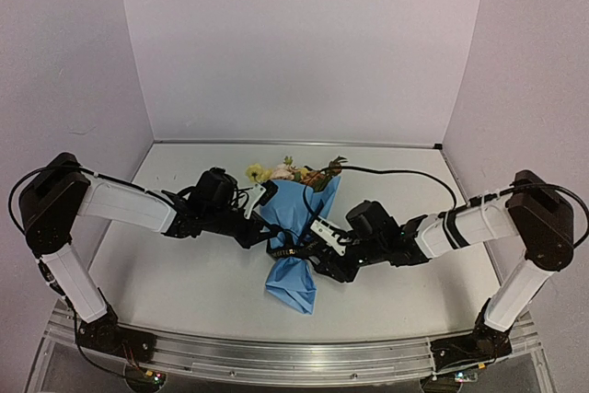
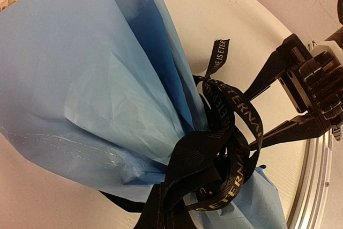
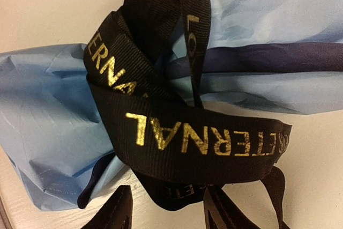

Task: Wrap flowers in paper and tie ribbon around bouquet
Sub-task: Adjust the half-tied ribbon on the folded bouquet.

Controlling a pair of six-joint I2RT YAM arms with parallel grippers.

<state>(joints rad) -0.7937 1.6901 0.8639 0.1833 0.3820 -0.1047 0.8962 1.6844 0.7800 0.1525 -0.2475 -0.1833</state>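
We judge the task near its end. The flowers (image 1: 285,172) are already inside the paper (image 2: 80,79), which is rolled to a cone. The bouquet (image 1: 296,278) lies on the table (image 1: 175,292) between the two arms, blooms toward the far wall. The ribbon (image 3: 187,138) goes round the cone's narrow waist, looped and crossed over itself several times, and the paper pinches in under it. Whether that tangle is a true knot we cannot tell: the loops look slack, and one short end stands up free in the left wrist view.

The left gripper (image 1: 269,232) is closed tight at the waist. Ribbon strands run straight into it at the bottom of its own view, so we take it to be pinching the ribbon, though black fingers and black ribbon are hard to tell apart there. The right gripper (image 3: 166,207) has its jaws about half apart, one on each side of a ribbon loop, clamping nothing.

What is left, as we read it: catch that loop, draw the knot snug, and let go.
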